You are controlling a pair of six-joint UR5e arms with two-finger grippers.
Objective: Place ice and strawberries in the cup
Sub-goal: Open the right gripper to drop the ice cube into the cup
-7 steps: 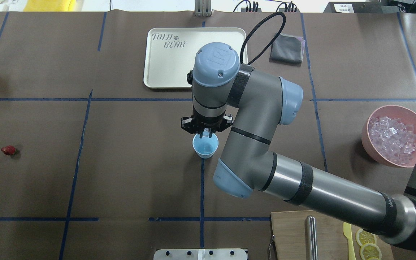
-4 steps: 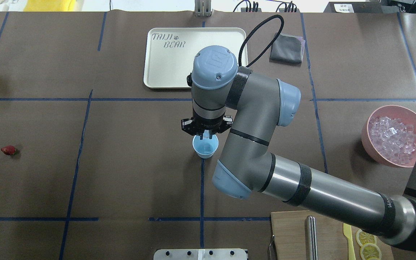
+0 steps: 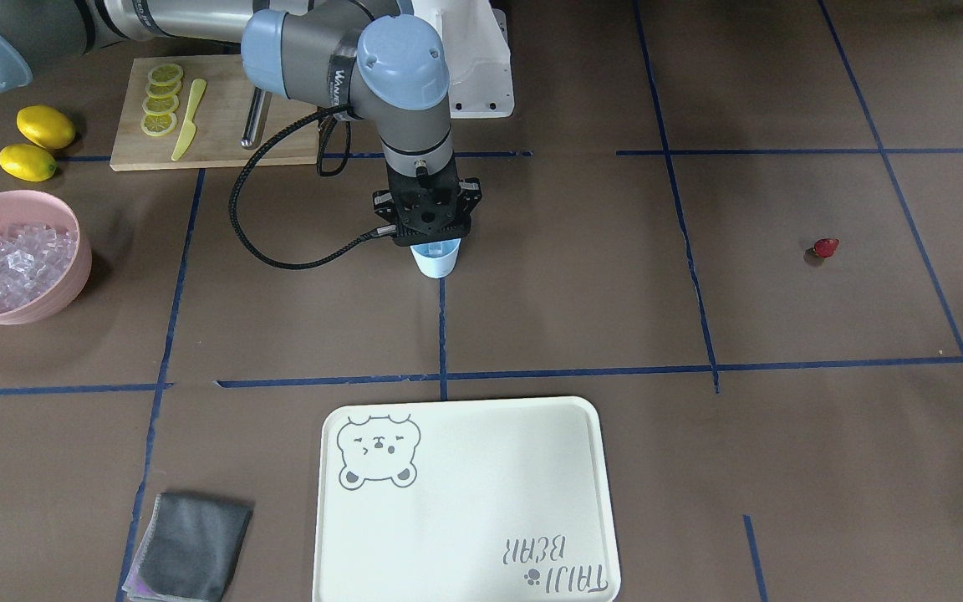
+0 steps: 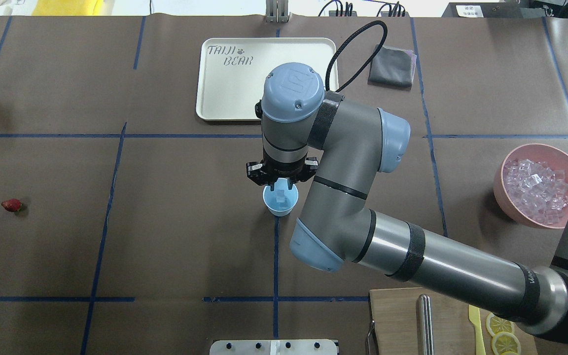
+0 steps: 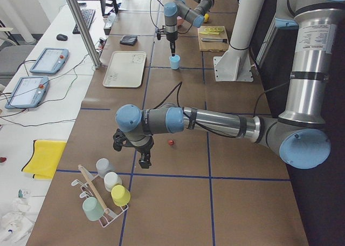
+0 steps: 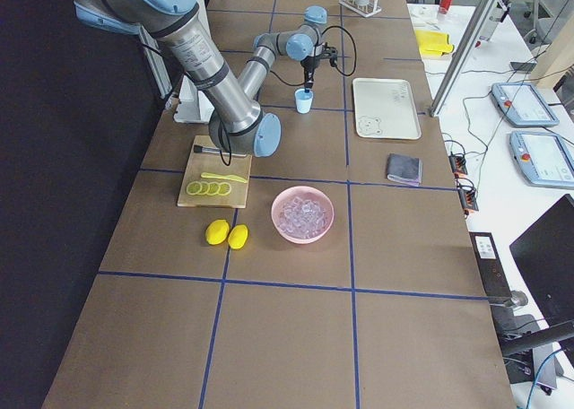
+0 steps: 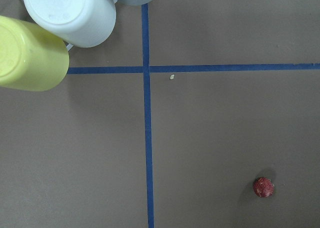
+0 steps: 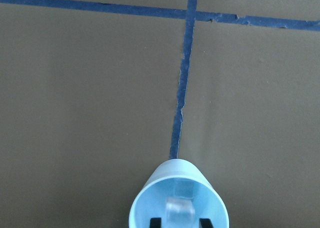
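Ice step: the right hand [image 4: 283,186] hovers above the cup [image 4: 279,212], jaws apart — one ice cube [image 4: 281,196] lies inside. Next, likely the strawberry [image 4: 11,204] (well apart, leftward) — a small, careful pinch.

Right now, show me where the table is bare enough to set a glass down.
Bare: the wide stretch between strawberry and cup, and the tray. Crowded: around bowl and board, where the right arm reaches across.
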